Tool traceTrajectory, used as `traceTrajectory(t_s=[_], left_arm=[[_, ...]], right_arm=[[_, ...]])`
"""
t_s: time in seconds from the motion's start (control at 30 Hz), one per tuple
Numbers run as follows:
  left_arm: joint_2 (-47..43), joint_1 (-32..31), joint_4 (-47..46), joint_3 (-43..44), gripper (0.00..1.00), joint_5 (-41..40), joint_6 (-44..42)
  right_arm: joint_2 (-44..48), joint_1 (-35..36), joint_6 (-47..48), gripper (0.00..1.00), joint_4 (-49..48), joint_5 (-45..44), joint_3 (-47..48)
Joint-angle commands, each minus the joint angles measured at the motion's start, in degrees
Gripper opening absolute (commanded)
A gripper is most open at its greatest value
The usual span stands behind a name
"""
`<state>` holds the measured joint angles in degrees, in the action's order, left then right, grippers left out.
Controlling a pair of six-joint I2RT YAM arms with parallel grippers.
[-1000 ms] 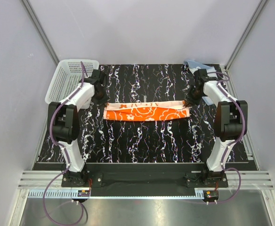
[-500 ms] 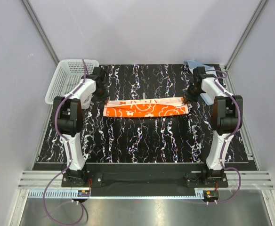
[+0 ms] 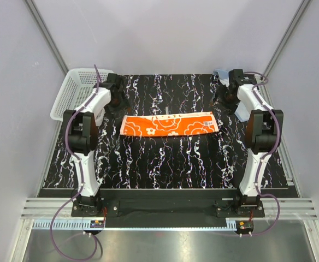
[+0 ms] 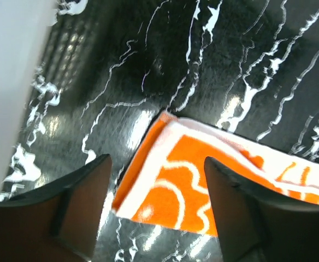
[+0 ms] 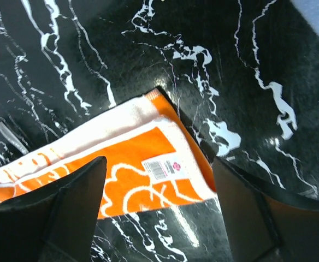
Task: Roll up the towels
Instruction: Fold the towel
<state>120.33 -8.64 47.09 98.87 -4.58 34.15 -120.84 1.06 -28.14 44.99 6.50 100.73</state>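
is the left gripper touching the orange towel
Apart. The left wrist view shows the left gripper open above the orange towel, which lies flat on the table.

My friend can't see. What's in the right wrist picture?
One end of the orange towel lies flat on the black marbled table, framed by the open right gripper. It has a small white label.
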Motion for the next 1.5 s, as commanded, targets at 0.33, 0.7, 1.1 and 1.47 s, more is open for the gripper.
traceTrajectory(t_s=[0.33,0.7,1.1,1.47], left_arm=[[-18.98,-1.9,-1.3,-11.82,0.8,-3.33,0.83],[-23.39,-3.4,-10.44,-31.72,0.78,-0.78,3.38],[-17.77,-3.66,-12.37,-31.9,0.79,-1.75,3.64],[-12.76,-3.66,-12.37,-28.74,0.56,-4.12,3.12]], right_arm=[[20.64,-0.18,1.95,0.87,-6.13,0.26,-19.41],[17.57,-0.18,0.63,0.77,-10.71,4.04,-27.6],[9.83,-0.36,0.37,0.66,-13.87,2.73,-26.81],[8.51,-0.36,0.81,0.34,-14.58,2.73,-28.22]])
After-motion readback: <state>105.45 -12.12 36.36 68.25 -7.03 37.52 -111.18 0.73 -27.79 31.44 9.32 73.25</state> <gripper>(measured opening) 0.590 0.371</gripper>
